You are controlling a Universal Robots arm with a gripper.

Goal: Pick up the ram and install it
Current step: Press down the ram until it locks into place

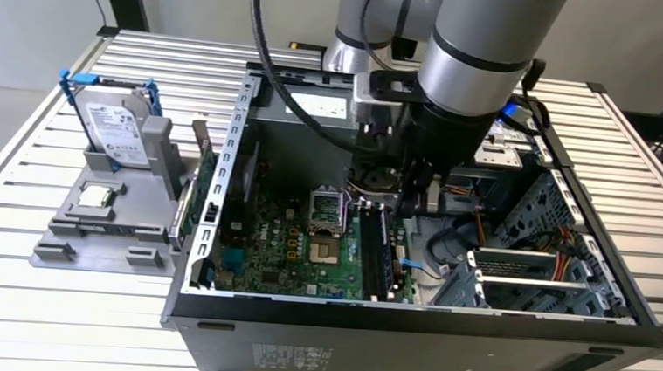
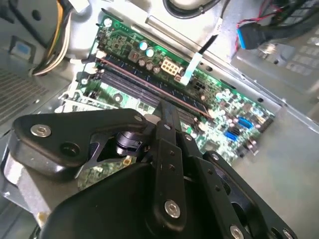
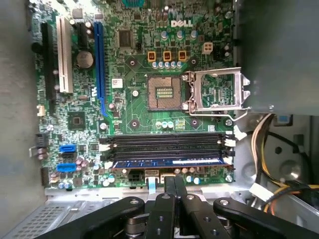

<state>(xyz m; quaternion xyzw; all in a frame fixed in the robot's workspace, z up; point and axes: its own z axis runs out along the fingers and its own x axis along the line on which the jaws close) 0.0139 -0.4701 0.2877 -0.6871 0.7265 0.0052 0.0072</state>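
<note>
The ram [image 3: 167, 163] is a long narrow stick lying in the motherboard slot nearest the case edge, next to the empty black slots [image 3: 167, 143]. In the second wrist view the ram [image 2: 144, 79] shows as a thin reddish-edged strip in its slot. My gripper [image 3: 174, 186] hangs just off the ram, its two black fingers [image 3: 169, 199] pressed together with nothing between them. In the exterior view the gripper [image 1: 392, 194] is down inside the open computer case, above the ram [image 1: 376, 245].
The open processor socket [image 3: 164, 92] sits beside the slots, and yellow and black cables [image 3: 271, 172] run close by. Case walls [image 1: 416, 318] hem in the arm. Outside, on the exterior view's left, a grey holder [image 1: 106, 240] carries a hard drive [image 1: 114, 122] and a processor chip [image 1: 97, 195].
</note>
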